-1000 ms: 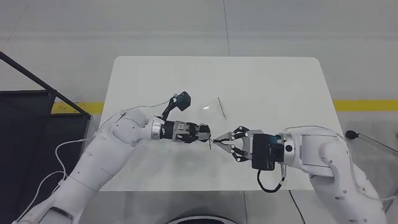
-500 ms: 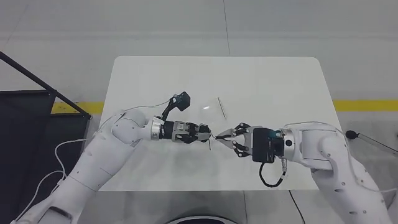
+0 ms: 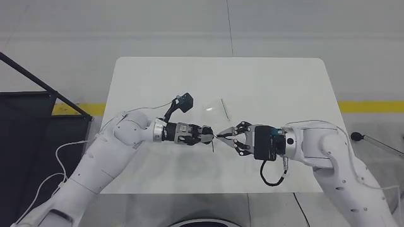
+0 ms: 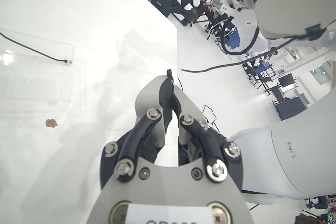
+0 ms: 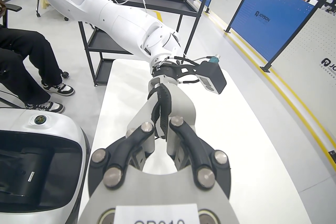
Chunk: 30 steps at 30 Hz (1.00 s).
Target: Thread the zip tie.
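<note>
Zip tie (image 3: 216,140) is held in the air between the two tool tips, above the robot-side half of the surface (image 3: 284,88), not resting on it. Left tool (image 4: 169,83) is pressed together, pinching a small black end of the tie that pokes out past its tips. It looks like the head, but I can't confirm slot orientation. Right tool (image 3: 227,137) is also pressed together, its tips well above the left tool's. It's apparently pinching the strap, though the contact is too small to see cleanly.

My read on the facing pose: one side fixes the head and the other steers the tail into the slot. A long free length of strap sticks out from the right tool toward the left tips. Holding it off the surface leaves room for the loop to hang below.

Step in hand: align and insert. The tail isn't visibly through yet. Risk: the thin strap buckles or slips in the pads.

Spare zip tie (image 4: 34,50) lies on a clear sheet (image 4: 36,78) farther back, with a brown crumb (image 4: 51,123) just beside the sheet.
</note>
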Available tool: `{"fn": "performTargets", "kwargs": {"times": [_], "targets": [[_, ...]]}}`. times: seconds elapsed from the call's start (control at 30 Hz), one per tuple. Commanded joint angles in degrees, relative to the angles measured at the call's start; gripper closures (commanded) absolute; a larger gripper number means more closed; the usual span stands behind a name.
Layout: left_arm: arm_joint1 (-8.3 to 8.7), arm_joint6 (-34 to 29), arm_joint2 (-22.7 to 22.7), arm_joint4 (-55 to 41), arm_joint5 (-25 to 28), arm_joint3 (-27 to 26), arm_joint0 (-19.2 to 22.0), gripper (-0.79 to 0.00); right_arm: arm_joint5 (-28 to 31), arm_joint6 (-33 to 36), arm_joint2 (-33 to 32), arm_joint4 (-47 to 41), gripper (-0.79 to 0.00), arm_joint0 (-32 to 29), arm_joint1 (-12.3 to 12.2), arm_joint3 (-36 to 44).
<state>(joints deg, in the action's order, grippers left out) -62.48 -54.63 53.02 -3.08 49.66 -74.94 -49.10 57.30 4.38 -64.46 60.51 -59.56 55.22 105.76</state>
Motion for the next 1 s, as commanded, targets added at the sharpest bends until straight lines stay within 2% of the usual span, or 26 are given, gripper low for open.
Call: {"fn": "performTargets", "kwargs": {"times": [0.0, 0.97], "targets": [[0.0, 0.0, 0.0, 0.0, 0.0, 0.0, 0.0, 0.0, -0.08, 0.04, 0.28, -0.04, 0.0, 0.28, 0.09, -0.37], [0.0, 0.0, 0.0, 0.0, 0.0, 0.0, 0.0, 0.0, -0.64, 0.88, 1.34, -0.71, 0.0, 1.86, 0.77, -2.23]]}}
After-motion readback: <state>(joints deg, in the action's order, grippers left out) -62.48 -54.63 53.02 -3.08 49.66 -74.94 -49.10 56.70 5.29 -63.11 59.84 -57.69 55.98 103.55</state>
